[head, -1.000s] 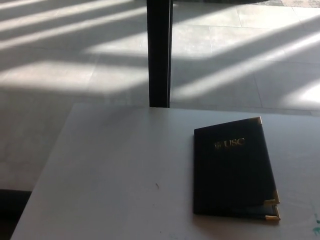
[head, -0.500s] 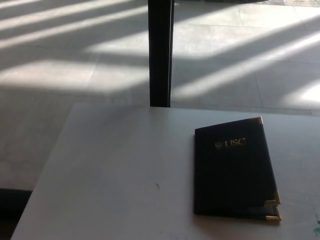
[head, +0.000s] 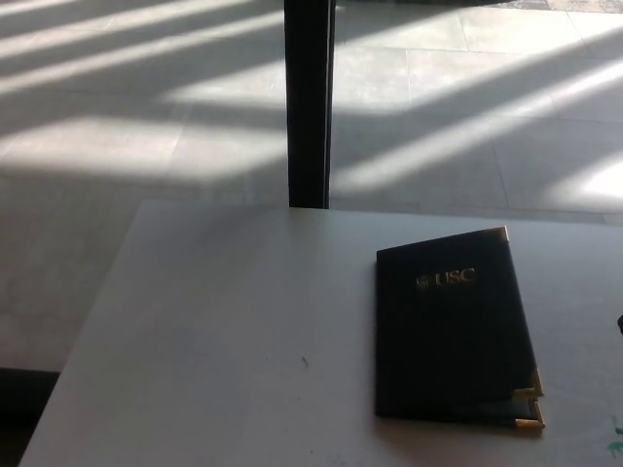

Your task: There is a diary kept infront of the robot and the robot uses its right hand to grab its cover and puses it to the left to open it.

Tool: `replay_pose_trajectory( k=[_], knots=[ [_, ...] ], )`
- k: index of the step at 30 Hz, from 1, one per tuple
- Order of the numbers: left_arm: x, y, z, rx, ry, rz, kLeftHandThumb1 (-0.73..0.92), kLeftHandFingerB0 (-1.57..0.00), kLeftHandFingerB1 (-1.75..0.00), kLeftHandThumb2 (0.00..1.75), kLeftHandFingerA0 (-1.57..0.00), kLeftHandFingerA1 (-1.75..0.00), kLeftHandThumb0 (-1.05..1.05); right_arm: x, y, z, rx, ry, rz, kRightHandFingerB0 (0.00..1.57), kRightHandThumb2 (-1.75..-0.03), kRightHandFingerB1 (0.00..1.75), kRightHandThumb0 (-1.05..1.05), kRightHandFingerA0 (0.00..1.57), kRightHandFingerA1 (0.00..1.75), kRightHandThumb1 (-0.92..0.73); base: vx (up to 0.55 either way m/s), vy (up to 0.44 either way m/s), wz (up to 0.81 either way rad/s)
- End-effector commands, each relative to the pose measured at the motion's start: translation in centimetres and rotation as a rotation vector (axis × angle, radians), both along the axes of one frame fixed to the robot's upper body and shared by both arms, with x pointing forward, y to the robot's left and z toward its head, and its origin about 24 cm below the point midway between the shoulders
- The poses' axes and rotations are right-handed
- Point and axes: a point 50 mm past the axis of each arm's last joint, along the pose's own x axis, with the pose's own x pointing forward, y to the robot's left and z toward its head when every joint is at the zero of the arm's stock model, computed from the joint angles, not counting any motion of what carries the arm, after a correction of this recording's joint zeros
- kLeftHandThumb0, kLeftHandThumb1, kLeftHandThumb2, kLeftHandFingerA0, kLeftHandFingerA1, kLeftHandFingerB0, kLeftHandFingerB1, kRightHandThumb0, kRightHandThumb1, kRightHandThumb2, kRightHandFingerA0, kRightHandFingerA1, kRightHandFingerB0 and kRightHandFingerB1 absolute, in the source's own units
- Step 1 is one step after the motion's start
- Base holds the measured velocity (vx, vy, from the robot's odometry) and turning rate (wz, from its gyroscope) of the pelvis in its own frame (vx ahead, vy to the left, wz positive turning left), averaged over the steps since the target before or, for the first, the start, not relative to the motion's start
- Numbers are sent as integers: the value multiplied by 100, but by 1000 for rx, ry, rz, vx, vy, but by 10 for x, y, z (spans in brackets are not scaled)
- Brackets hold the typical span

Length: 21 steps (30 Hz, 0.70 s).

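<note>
The diary [head: 453, 331] lies closed and flat on the tabletop [head: 214, 331], right of the tabletop's middle. Its dark cover faces up, with gold "USC" lettering [head: 448, 279] near the far edge. Gold corner caps show at the far right corner [head: 502, 234] and at the two near right corners [head: 531, 407], where the cover and the back lie stacked just apart. The spine runs along the diary's left side, and the whole book sits slightly turned, its far edge rising toward the right.

At the right border of the view, level with the diary's lower half and well apart from it, a small dark sliver [head: 620, 323] pokes in; it is too little to tell what it is. Neither hand can be made out, so the state of the fingers cannot be told, and nothing touches the diary.

A small dark mark [head: 305, 362] sits on the tabletop left of the diary. Beyond the diary, a dark post [head: 310, 102] stands upright on the tiled floor [head: 117, 146], which is striped with sunlight.
</note>
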Motion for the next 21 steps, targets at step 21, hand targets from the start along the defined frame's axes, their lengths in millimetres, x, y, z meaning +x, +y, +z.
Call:
replay_pose_trajectory(
  k=[21],
  knots=[
    [-4, 9, 8, 68, -60, 108, 92, -28, -78, 85, -38, -98, -82, 11, 49, -27, 45, 111, 107, 30, -76, 47, -68, 38, 57, -92, 0, 0, 0]
  ],
)
